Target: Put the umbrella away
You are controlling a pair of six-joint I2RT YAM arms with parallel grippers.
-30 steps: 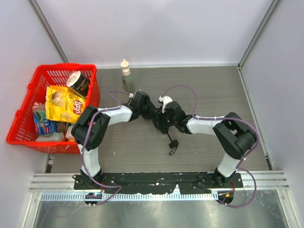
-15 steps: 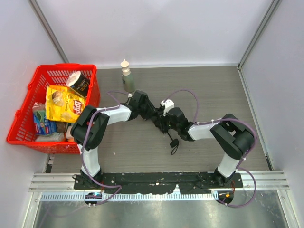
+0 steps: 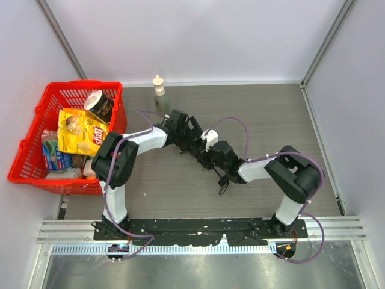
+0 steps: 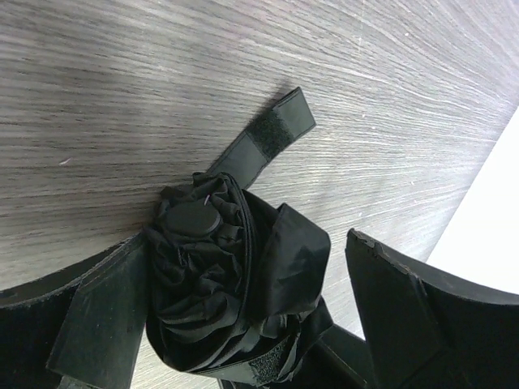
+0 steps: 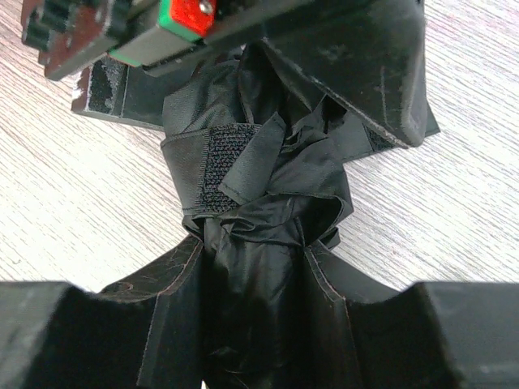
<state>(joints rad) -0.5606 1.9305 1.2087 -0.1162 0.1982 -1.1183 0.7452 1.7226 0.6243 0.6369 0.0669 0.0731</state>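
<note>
Only the wrist views show it: right gripper (image 5: 251, 271) clamps the umbrella (image 5: 272, 174), left gripper (image 4: 247, 243) gapes around it.

"Where's the umbrella (image 3: 200, 149)?"
"Mid-desk (image 3: 271, 120), bundled between the left pincer (image 3: 194, 142) and the right pincer (image 3: 209, 158), its loop (image 3: 221, 182) trailing toward the arms' bases."
"And elsewhere?"
"A red basket (image 3: 36, 120) of snacks at left, and a bottle (image 3: 159, 91) by the far wall."
</note>
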